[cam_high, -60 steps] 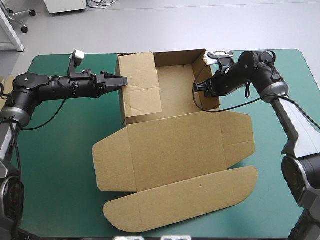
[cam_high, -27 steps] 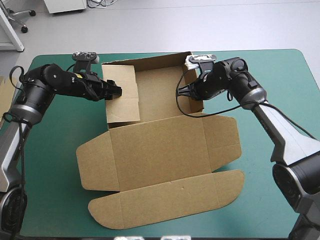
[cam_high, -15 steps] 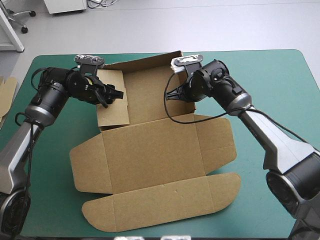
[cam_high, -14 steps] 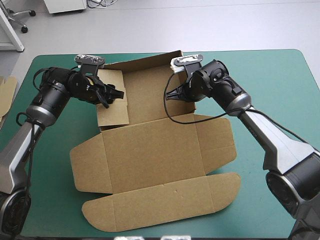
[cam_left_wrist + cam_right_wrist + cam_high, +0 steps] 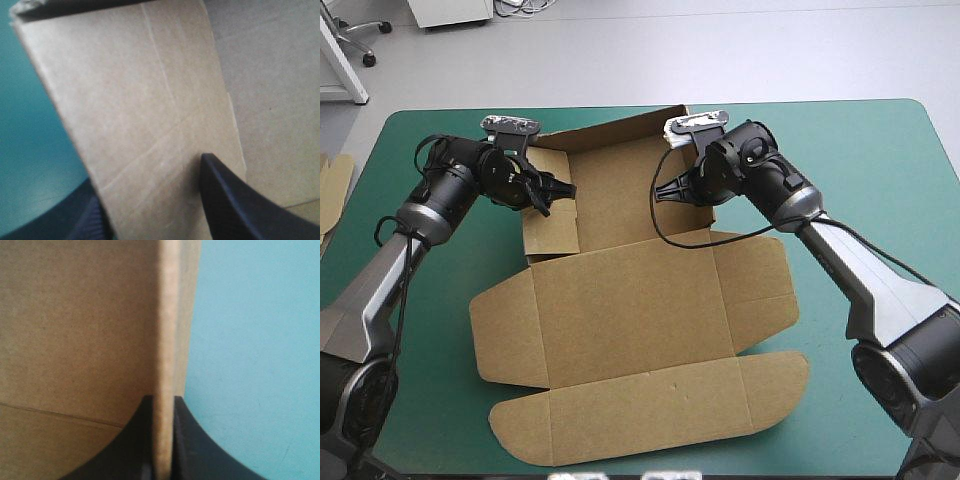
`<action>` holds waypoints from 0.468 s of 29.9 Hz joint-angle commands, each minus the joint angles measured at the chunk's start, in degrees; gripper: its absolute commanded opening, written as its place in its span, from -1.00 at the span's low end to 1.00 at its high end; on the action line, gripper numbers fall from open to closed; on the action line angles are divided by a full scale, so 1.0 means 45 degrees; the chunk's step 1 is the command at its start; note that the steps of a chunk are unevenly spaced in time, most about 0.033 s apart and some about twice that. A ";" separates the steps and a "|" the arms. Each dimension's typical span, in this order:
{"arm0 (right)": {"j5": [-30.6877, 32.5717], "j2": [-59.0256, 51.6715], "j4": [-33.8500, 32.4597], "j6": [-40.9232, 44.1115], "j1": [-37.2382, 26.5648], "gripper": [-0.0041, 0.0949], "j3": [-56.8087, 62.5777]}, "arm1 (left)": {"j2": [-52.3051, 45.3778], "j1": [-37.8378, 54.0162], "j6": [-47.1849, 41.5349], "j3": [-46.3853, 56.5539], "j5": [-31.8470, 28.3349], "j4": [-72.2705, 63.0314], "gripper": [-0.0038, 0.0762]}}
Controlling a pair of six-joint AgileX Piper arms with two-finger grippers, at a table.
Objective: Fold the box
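Observation:
The brown box (image 5: 630,300) lies mid-table, its tray part at the far side with walls raised and its lid flat toward the front. My left gripper (image 5: 560,190) is at the tray's left flap. In the left wrist view that gripper (image 5: 150,180) stands open, the slanted flap (image 5: 140,100) between its fingers, one finger (image 5: 225,200) in front of the board and the other behind. My right gripper (image 5: 665,192) is at the tray's right wall. In the right wrist view the gripper (image 5: 162,400) is shut on that wall (image 5: 165,315), which is seen edge-on.
More brown board (image 5: 332,190) shows at the table's left edge. The teal-green cover (image 5: 860,150) is bare to the right of the box and along the front left (image 5: 420,400). The lid's rounded flap (image 5: 650,410) reaches close to the front edge.
The box has slid left and turned a little. The left gripper went from touching the flap's outer side to straddling the flap, which now stands steeper. The right gripper stayed on its wall.

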 commanded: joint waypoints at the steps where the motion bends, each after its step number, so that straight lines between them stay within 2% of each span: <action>1: -0.1028 -0.0767 0.1066 -0.0400 0.0111 -0.94 -0.0506 | -0.0230 -0.0176 -0.0056 -0.0392 -0.0812 -0.0888 -0.05; 11: -0.1065 -0.1089 0.1627 -0.0634 0.0111 -0.94 -0.0789 | -0.0446 -0.0176 0.0076 -0.0392 -0.1692 -0.1943 -0.05; 14: -0.1067 -0.1107 0.1627 -0.0634 0.0111 -0.95 -0.1222 | -0.0470 -0.0176 0.0135 -0.0392 -0.1515 -0.1355 -0.05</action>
